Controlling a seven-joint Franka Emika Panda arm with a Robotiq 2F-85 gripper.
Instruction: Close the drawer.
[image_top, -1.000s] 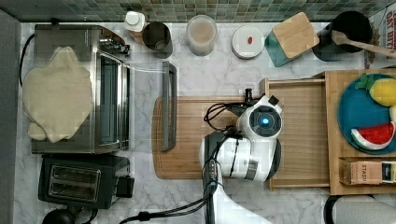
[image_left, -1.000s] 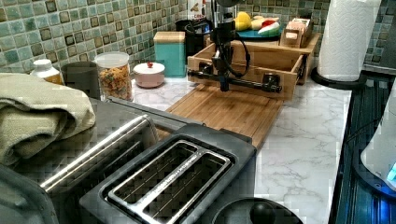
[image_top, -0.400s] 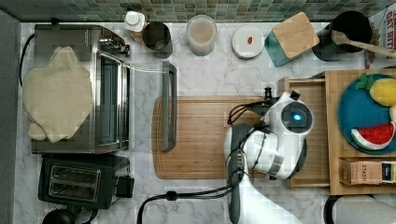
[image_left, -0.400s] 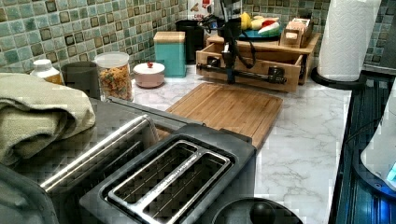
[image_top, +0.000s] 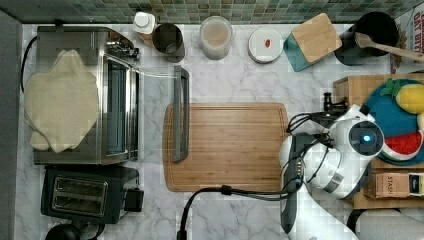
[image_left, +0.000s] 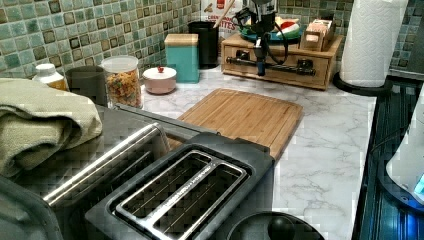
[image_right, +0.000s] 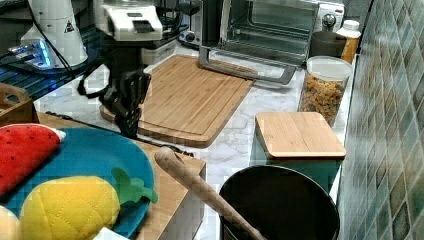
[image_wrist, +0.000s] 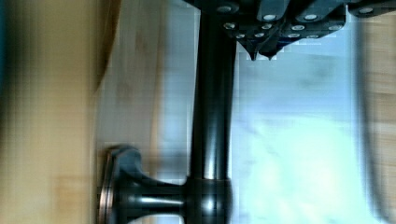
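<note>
At the drawer (image_left: 280, 64) front — end effector (image_left: 260, 62) pointing down beside the handle bar (image_wrist: 212, 116) | fingers close together, nothing held

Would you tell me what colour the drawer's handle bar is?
Black, or very dark metal; the handle bar shows best in the wrist view, against the light-wood drawer front.

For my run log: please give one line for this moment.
drawer: pushed in, front flush with cabinet | gripper: at the black bar handle | cutting board: bare | stage: close looks done
</note>
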